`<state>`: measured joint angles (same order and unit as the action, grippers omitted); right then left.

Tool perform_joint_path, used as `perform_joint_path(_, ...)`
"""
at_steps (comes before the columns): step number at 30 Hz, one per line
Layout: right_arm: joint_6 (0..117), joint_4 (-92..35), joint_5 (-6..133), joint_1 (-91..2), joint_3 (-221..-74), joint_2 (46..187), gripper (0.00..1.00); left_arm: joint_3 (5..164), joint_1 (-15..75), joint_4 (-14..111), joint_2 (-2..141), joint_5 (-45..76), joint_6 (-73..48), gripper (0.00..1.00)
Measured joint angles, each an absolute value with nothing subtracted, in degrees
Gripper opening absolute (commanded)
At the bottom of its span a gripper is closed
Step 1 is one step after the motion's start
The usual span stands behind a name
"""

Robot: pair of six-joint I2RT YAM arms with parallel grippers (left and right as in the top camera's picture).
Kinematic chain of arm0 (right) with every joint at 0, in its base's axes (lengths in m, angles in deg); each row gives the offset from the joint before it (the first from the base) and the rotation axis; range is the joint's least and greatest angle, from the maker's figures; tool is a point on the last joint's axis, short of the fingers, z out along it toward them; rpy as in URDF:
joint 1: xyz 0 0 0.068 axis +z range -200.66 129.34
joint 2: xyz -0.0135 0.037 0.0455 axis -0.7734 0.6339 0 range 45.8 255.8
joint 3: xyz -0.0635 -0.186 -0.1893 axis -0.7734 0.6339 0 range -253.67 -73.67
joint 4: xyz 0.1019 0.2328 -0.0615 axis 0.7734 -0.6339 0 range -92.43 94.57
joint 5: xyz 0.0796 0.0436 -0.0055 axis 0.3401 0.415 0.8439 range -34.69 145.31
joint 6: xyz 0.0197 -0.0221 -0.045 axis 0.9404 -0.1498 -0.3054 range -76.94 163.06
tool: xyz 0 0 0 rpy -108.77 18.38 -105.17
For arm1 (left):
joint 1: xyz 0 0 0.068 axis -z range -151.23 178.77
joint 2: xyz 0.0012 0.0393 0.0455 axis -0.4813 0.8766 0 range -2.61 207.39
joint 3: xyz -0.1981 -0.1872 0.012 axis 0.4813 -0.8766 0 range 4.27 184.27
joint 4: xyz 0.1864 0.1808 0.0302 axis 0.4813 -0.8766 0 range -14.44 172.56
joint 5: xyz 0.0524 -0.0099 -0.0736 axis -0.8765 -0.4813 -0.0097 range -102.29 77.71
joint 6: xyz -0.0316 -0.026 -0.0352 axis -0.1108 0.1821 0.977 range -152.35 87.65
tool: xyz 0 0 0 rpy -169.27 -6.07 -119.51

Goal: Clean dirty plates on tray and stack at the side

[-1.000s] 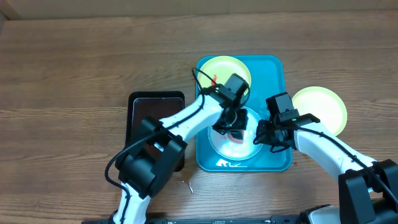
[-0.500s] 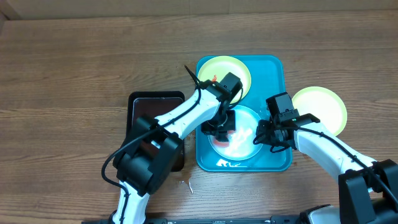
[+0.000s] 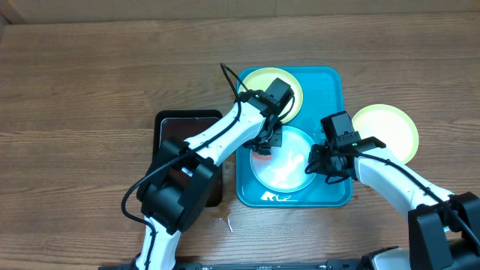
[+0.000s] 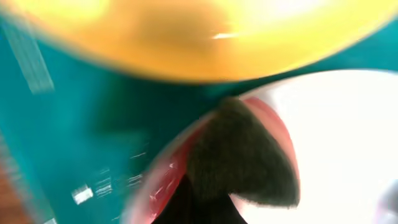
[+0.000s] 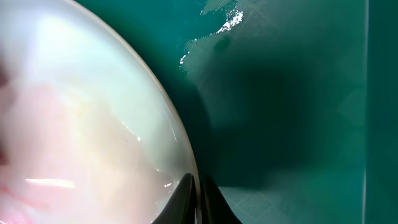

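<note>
The turquoise tray (image 3: 334, 97) holds a pale yellow-green plate (image 3: 262, 81) at its far end and a pale blue-white plate (image 3: 285, 169) at its near end. My left gripper (image 3: 264, 144) is shut on a dark fuzzy pad (image 4: 242, 155) and presses it on the blue-white plate's (image 4: 348, 137) upper left rim, where a red smear (image 4: 165, 180) shows. My right gripper (image 3: 315, 163) is shut on that plate's right rim, with its fingertips (image 5: 199, 193) pinching the edge of the plate (image 5: 81, 124). A second yellow-green plate (image 3: 386, 131) lies on the table right of the tray.
A smaller black tray (image 3: 187, 120) with a dark brown inside lies left of the turquoise tray, partly under my left arm. The wooden table (image 3: 90, 82) stretches to the left and back. A small scrap (image 3: 229, 225) lies near the front edge.
My left gripper has swept the pad from the plate's middle up and left to its rim. The red smear in the plate's middle no longer shows. The right arm has not moved.
</note>
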<state>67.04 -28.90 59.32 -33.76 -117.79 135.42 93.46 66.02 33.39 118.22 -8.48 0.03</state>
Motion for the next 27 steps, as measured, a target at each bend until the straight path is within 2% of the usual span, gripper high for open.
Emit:
perform_joint_path(5,67.04,-28.9,59.34,-33.76,-117.79,135.42,0.04,93.11,66.72,38.92,119.75,2.86,-1.06,0.04)
perform_joint_path(14,67.07,-29.05,59.28,-33.76,-117.79,135.42,0.04,93.02,69.02,37.63,121.24,13.73,-1.04,0.04)
perform_joint_path(20,67.04,-29.05,59.28,-33.76,-117.79,135.42,0.04,93.02,68.78,30.55,121.26,12.22,-0.74,0.04)
perform_joint_path(27,67.04,-29.01,59.54,-33.73,-117.79,135.42,0.04,93.22,67.71,27.75,121.26,8.5,2.3,0.04)
